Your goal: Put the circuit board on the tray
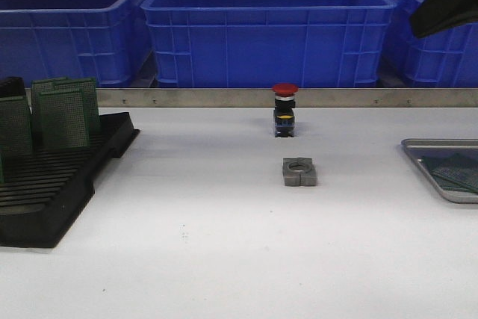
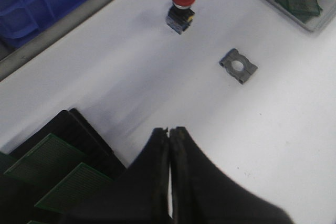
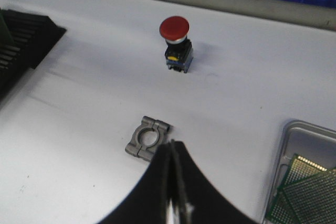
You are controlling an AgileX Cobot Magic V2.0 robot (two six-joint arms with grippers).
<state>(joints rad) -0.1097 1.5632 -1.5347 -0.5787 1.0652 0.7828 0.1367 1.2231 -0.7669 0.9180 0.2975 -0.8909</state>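
Right wrist view is showing green circuit boards (image 3: 307,190) lying overlapped inside the tray (image 3: 294,132), the silvery metal pan sitting at the table's right edge. At least two boards are resting flat on its bottom there, so part of the job is looking done. The left wrist view is confirming the same overlapped boards in the tray at the far side of the table.

More boards (image 1: 63,113) are standing upright in the black slotted rack (image 1: 52,184) on the table's left, well apart from the tray, so transfers are apparently remaining. How many are waiting is hard to tell, since the rack runs out of frame.

The right gripper (image 3: 172,187) is hanging over the table near the tray, jaws pressed together and carrying nothing. The left gripper (image 2: 169,166) is hovering high above the table, its fingers likewise clenched on nothing.

Between the two stations, a grey metal clamp block (image 1: 299,171) and a red emergency-stop button (image 1: 284,110) are sitting on the white table (image 1: 224,259), with blue crates (image 1: 269,28) lining the back behind a metal rail.
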